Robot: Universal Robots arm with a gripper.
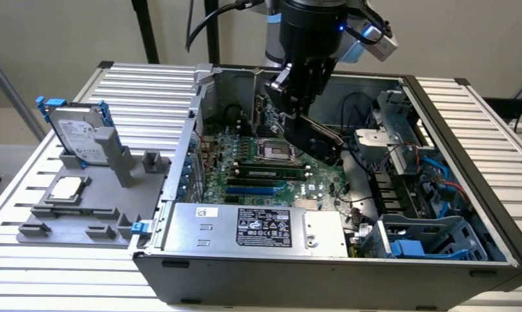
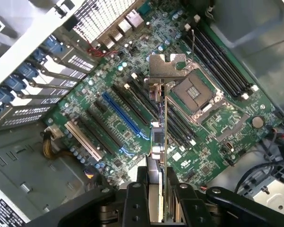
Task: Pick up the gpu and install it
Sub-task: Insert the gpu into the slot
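- The arm [image 1: 309,29] is cut off by the picture's edge at 12 o'clock of the exterior view.
- There, the gpu [image 1: 320,140] is a dark shape against the dark gripper [image 1: 300,120]; where one ends and the other begins, I cannot tell.
- The gpu covers part of the motherboard [image 1: 261,179], at 3 o'clock from the CPU socket [image 1: 274,151].
- In the wrist view the gpu stands edge-on, so its faces are hidden. One end is covered by the fingers [image 2: 135,203], which the picture's edge cuts off.
- Whether the gpu's edge touches a slot, I cannot tell.
- The print on the power supply label [image 1: 265,229] and on the hard drive [image 1: 74,133] is too small to read.
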